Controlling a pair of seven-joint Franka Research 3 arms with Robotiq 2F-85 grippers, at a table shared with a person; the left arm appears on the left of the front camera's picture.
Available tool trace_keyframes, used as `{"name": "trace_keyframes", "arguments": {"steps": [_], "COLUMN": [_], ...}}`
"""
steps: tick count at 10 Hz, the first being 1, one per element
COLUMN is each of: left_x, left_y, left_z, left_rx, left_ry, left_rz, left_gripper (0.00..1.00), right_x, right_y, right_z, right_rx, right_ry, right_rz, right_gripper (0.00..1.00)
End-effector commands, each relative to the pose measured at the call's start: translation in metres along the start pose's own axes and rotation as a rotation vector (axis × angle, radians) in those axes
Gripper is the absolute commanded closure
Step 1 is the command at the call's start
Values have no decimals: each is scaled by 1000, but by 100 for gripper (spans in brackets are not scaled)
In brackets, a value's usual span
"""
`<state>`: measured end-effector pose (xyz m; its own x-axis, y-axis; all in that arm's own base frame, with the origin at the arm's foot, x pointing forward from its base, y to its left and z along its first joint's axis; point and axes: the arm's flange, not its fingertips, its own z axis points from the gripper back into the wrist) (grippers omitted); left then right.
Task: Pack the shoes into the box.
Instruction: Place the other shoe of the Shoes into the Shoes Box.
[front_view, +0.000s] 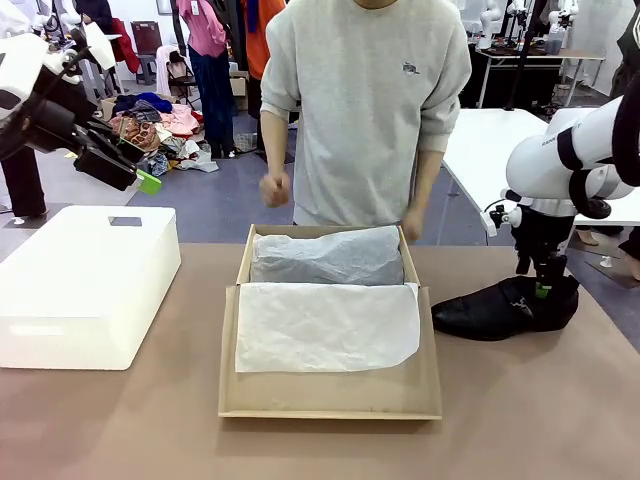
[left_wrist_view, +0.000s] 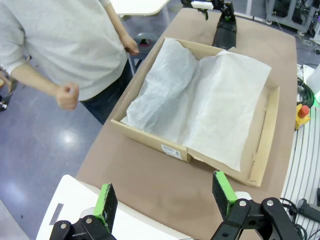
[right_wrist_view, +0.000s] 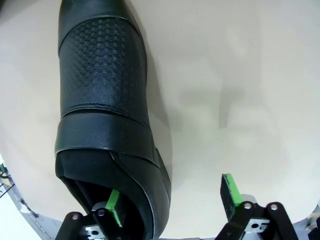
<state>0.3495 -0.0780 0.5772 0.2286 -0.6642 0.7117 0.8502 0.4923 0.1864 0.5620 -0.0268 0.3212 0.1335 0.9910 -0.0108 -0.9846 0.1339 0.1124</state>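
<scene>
The tissue-lined box (front_view: 330, 405) lies open in the middle of the table (front_view: 120, 430), reaching its far edge. By the right edge stands a shoe (front_view: 490, 312), the right gripper (right_wrist_view: 171, 194) straddling its heel wall (one finger inside, jaws parted). The left gripper (left_wrist_view: 164, 192) hangs open above the white bin (front_view: 80, 290) at the left edge.

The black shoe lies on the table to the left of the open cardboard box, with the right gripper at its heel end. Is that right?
Not quite. The black shoe lies on the table to the right of the open cardboard box, not the left, as the front view shows. The right gripper is at its heel end.
</scene>
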Motion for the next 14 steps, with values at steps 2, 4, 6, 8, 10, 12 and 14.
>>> {"name": "trace_keyframes", "arguments": {"steps": [2,4,6,8,10,12,14], "left_x": [-1,-1,-1,-1,-1,-1,-1], "left_y": [1,1,1,1,1,1,1], "left_z": [0,0,0,0,0,0,0], "left_rx": [-14,-14,-14,-14,-14,-14,-14], "left_ry": [-15,-15,-15,-15,-15,-15,-15], "left_rz": [-12,-12,-12,-12,-12,-12,-12], "left_gripper": [0,0,0,0,0,0,0], "right_x": [-6,-7,-9,-10,-11,-15,-17], "right_y": [-7,-7,-7,-6,-6,-5,-1], "right_z": [2,2,2,4,4,9,33], "right_rx": [23,30,42,57,65,52,77], "right_ry": [9,4,2,-1,-12,-30,-30], "right_rz": [25,21,21,19,17,-10,-76], "right_gripper": [48,81,100,100,100,100,100]}}
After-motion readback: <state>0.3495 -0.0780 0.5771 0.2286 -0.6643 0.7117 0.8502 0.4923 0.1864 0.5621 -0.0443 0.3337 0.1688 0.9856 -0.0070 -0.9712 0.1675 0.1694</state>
